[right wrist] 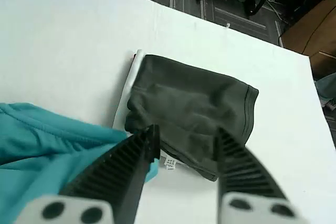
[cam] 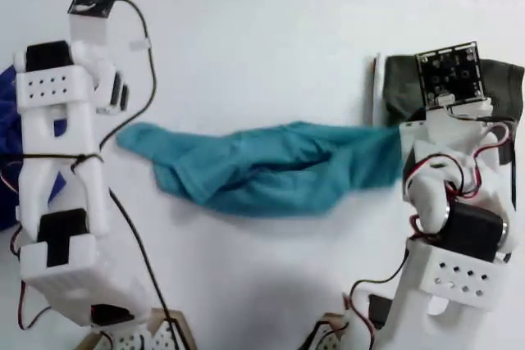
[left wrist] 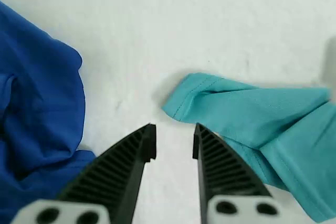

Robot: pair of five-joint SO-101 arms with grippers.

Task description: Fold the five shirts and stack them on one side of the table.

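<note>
White table (cam: 262,47), crumpled teal shirt (cam: 262,165) mid-table, blue shirt (left wrist: 37,103) at one edge, folded dark shirt (cam: 402,88) at the other

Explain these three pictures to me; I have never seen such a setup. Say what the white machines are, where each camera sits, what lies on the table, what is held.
The white machines are two small robot arms, the left arm and the right arm, seen here from a fixed camera above the table. The other two pictures come from cameras on the wrists, each looking past its own black pincer: the left gripper and the right gripper. Both are open and hold nothing. A crumpled teal shirt lies between the arms, a blue shirt lies beside the left arm, and a folded dark shirt lies by the right.
</note>
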